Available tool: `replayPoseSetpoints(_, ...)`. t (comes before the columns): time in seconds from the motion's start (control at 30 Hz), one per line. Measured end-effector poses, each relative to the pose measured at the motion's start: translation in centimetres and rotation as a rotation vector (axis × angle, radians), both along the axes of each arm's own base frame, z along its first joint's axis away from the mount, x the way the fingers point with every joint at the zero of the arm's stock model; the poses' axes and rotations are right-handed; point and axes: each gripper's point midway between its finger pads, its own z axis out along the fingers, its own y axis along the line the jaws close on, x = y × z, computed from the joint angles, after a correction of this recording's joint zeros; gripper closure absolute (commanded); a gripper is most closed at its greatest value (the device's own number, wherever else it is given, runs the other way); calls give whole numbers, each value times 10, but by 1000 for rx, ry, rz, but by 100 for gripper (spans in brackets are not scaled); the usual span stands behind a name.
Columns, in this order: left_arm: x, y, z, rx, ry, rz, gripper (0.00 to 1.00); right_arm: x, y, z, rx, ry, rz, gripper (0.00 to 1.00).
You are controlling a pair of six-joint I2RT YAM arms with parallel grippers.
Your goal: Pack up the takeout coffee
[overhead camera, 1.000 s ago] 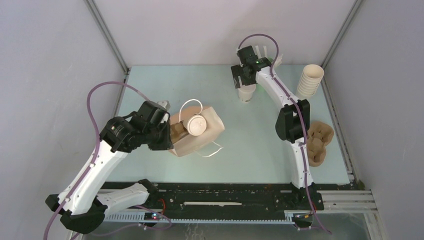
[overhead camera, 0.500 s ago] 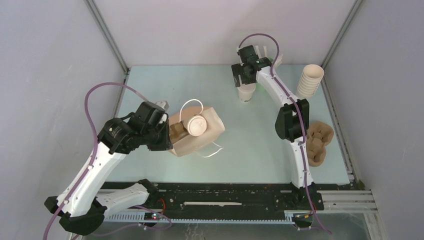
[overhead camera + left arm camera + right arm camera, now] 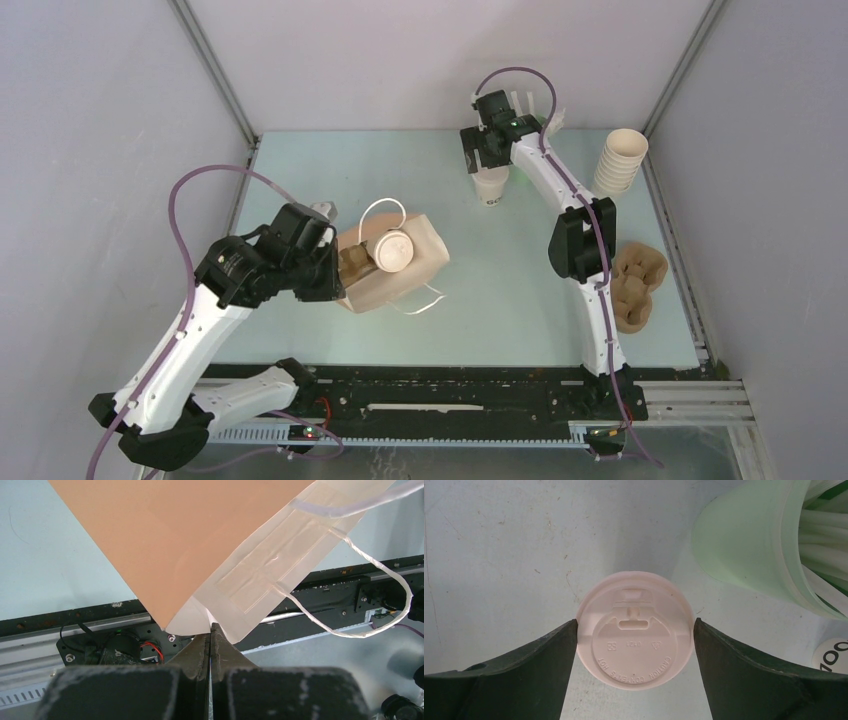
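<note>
One takeout coffee cup (image 3: pixel 635 642) stands upright at the back of the table (image 3: pixel 300 180), its white lid facing the right wrist camera. My right gripper (image 3: pixel 635 625) is over the cup (image 3: pixel 489 188), and its two fingers touch the lid's rim on either side. A second lidded cup (image 3: pixel 393 250) lies on its side at the brown paper bag (image 3: pixel 420 262), which stands open in mid-table; how deep it sits I cannot tell. My left gripper (image 3: pixel 210 630) is shut on the bag's edge (image 3: pixel 200 622); its handle (image 3: pixel 380 570) hangs loose.
A green cup of white sticks (image 3: pixel 754 545) stands close to the right of the gripped cup. A tall stack of lidless cream cups (image 3: pixel 620 160) is at the back right. A brown pulp cup carrier (image 3: pixel 638 285) lies by the right edge.
The right gripper's fingers have closed in a little onto the lid and shifted slightly left. The left arm has barely moved, still holding the bag.
</note>
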Motion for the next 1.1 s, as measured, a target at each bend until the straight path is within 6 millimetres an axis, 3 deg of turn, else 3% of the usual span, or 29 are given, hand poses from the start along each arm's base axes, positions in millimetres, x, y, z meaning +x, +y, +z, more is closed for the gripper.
replayPoseSetpoints(0.4,1,1,0,0,0,7,100,-1,3,0,-1,1,6,3)
replayPoseSetpoints(1.1,4,1,-3,9,14,13,100,0,-1,1,-5,-3,0,21)
